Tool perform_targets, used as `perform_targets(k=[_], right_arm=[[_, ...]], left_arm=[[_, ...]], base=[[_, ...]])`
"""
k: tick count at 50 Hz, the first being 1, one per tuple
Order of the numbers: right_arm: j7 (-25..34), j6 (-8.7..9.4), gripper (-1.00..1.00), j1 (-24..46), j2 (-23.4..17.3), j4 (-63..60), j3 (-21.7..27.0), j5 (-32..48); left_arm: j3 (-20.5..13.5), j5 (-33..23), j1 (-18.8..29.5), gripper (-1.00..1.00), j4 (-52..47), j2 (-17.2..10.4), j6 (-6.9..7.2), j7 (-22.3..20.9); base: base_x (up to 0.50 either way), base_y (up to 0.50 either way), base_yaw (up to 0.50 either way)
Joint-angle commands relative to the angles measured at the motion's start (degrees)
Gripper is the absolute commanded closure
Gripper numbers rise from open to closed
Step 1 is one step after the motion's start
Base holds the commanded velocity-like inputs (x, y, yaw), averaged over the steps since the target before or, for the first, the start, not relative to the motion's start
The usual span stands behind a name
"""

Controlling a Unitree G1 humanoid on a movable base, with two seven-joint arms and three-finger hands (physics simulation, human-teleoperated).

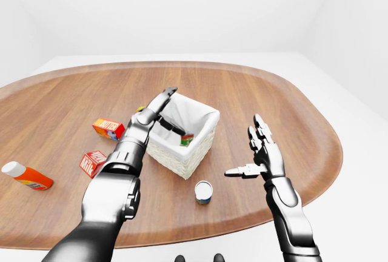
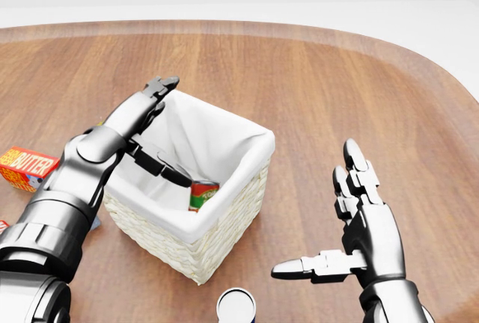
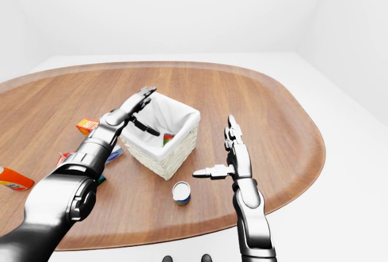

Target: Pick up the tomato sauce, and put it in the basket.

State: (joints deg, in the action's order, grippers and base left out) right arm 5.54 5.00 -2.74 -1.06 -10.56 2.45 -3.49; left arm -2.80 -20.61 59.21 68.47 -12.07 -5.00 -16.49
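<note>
The tomato sauce can (image 2: 202, 194), red with a green label, lies on its side inside the white-lined wicker basket (image 2: 232, 224), low against the near wall. My left hand (image 2: 171, 132) is open over the basket's left rim, its fingers stretched up and its thumb reaching down into the liner, apart from the can. At the right of the head view my right hand (image 2: 318, 211) stands open above the table, holding nothing. The left-eye view shows the can (image 1: 187, 139) in the basket too.
The basket stands on a round wooden table (image 2: 314, 76). A butter box (image 2: 28, 167) lies left of the basket, and a white-topped can (image 2: 236, 306) stands below it. A small red box (image 1: 92, 162) and an orange bottle (image 1: 27, 176) lie farther left.
</note>
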Motion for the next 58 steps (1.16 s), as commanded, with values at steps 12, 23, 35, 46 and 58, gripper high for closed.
perform_targets(k=[12, 23, 35, 46, 58], right_arm=[[-0.2, 0.0, -1.0, 0.2, 0.0, 0.3, 0.0, 0.0], [-0.2, 0.0, -1.0, 0.3, 0.0, 0.6, 0.0, 0.1], [-0.1, 0.0, -1.0, 0.7, -0.1, 1.3, 0.1, 0.0], [-0.2, 0.0, -1.0, 0.2, 0.0, 1.1, -0.1, 0.3], [-0.5, 0.0, -1.0, 1.2, -0.1, 2.1, 0.3, 0.2]], left_arm=[[-0.1, 1.4, -0.3, -1.0, -2.3, -0.2, 0.0, -0.1], [-0.3, 2.4, -1.4, -1.0, -6.8, -0.4, 0.96, -1.1], [0.3, 2.4, -6.2, -1.0, -18.9, 0.1, 5.82, -2.0], [0.7, 0.9, -17.2, -1.0, -46.8, 2.3, 10.0, -6.1], [1.7, -0.5, -27.4, -1.0, -68.7, 5.0, 10.0, -8.4]], base=[[0.0, 0.0, 0.0], [0.0, 0.0, 0.0], [0.0, 0.0, 0.0], [0.0, 0.0, 0.0], [0.0, 0.0, 0.0]])
